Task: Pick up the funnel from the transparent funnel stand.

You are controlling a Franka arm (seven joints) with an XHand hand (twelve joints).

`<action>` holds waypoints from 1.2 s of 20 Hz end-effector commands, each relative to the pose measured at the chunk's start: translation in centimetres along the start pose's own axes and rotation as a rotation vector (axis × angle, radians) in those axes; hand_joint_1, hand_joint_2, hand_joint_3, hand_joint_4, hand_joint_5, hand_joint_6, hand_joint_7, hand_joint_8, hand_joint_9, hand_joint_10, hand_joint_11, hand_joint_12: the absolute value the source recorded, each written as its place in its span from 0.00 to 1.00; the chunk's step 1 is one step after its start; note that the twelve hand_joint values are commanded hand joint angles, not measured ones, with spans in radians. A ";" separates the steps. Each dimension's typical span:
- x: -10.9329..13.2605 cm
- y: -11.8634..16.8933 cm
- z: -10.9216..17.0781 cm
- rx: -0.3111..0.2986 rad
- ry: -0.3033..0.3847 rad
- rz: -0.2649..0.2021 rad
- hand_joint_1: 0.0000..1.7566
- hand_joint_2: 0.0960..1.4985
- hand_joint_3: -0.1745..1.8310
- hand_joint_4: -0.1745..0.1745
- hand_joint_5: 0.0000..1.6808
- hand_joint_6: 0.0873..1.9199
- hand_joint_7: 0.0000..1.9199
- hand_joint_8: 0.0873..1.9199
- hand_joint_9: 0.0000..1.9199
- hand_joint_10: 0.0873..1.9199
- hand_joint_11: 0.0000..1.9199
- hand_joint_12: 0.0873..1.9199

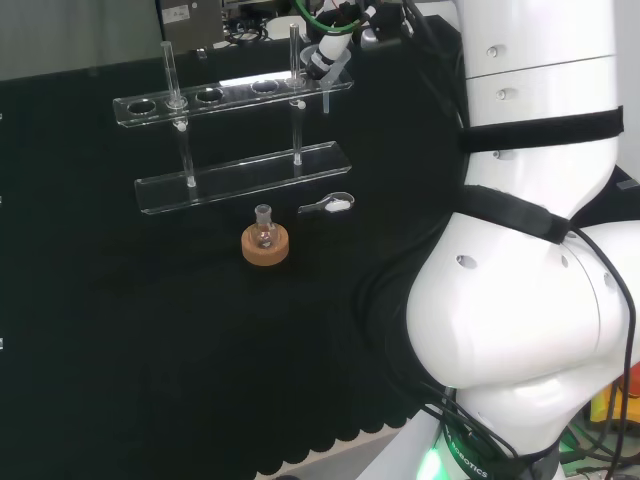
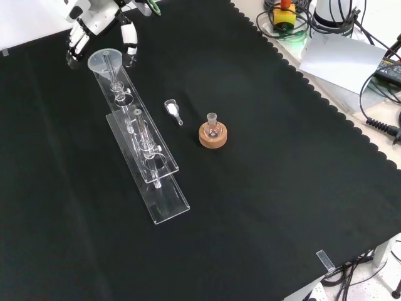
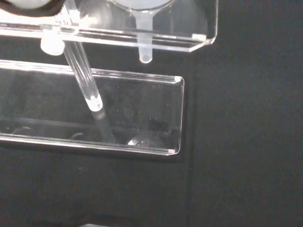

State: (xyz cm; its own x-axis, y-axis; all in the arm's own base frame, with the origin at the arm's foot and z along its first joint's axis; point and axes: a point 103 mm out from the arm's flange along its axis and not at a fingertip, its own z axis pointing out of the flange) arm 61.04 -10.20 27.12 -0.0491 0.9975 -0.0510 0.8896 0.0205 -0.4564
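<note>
Hand poised at the funnel, which sits in the end hole of the transparent funnel stand.

In the front view the funnel (image 2: 104, 61) sits in the upper shelf of the stand (image 2: 144, 157), at the end nearest the hand (image 2: 100, 25). Its rim lies at about six o'clock from the palm. The fingers (image 2: 130, 49) hang relaxed and spread, flanking the rim at three and nine o'clock, holding nothing. The funnel's long axis is upright, stem (image 3: 144, 45) pointing down through the shelf, so the lift is judged vertical.
</note>
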 end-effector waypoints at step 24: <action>-0.1 0.0 -0.4 0.062 -0.048 -0.021 0.39 0.40 0.31 0.43 0.08 0.00 0.02 0.32 0.23 0.32 0.17 0.69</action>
State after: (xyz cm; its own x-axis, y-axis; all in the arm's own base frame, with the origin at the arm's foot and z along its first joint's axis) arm 61.34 -10.29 27.16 -0.0818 0.9931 -0.0842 0.8500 0.0254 -0.5261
